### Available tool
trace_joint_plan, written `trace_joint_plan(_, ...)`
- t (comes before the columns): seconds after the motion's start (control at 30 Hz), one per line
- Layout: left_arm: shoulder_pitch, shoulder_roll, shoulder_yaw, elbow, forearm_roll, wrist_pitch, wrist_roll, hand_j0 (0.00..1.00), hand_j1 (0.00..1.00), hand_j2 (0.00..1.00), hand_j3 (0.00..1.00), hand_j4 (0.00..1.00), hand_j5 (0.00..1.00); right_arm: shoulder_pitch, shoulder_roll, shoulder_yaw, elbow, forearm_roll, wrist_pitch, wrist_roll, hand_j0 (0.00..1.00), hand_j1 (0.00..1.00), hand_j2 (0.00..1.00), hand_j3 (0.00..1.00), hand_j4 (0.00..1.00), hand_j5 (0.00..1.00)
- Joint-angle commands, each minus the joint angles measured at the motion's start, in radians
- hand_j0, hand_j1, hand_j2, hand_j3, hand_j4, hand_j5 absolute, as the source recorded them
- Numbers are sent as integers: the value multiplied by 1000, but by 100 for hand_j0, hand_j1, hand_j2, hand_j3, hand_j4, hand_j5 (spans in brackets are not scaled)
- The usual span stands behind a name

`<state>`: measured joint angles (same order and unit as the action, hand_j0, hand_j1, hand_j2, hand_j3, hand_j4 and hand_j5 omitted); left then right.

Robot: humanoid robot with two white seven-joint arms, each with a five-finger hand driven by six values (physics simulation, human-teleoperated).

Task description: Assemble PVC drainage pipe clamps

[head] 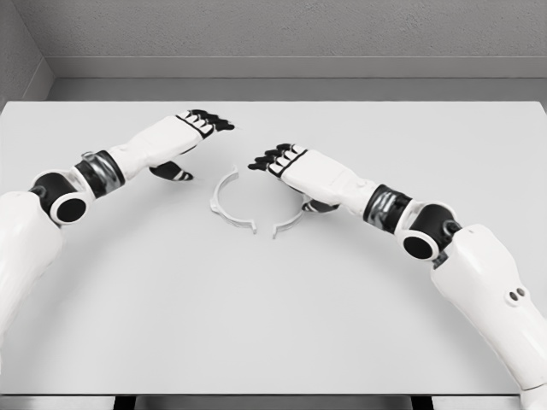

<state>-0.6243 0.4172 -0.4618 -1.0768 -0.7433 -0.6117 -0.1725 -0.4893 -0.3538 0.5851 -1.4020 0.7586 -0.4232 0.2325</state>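
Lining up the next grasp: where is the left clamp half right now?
In the head view, the left clamp half lies flat on the table near the middle, between both hands, with the left hand above-left of it.

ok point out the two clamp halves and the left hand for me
Left clamp half point(220, 207), head view, on its curved band.
Right clamp half point(291, 225), head view, on the lower arc showing below the right arm.
Left hand point(190, 135), head view, on the back of the hand.

White table point(273, 325) before a grey wall point(299, 30)
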Motion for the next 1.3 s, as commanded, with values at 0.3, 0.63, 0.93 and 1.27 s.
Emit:
trace_joint_plan(0.3, 0, 23, 15, 3, 10, 1, 2, 100, 100, 100, 100, 100, 100, 31, -76, -88, -135, -22, -9, 4, 100, 100, 100, 100, 100, 100)
trace_joint_plan(0.63, -6, -15, -5, 37, -1, 1, 2, 100, 100, 100, 100, 100, 100, 400, -396, -706, -348, -404, -188, 97, 100, 100, 100, 100, 100, 100)
trace_joint_plan(0.93, -15, -80, -49, 86, -5, 1, 1, 100, 100, 100, 100, 100, 100, 538, -370, -826, -175, -400, -188, 93, 100, 100, 100, 100, 100, 100)
trace_joint_plan(1.27, -17, -81, -49, 77, -5, 1, 1, 100, 100, 100, 100, 100, 100, 552, -340, -829, -227, -415, -188, 90, 100, 100, 100, 100, 100, 100)
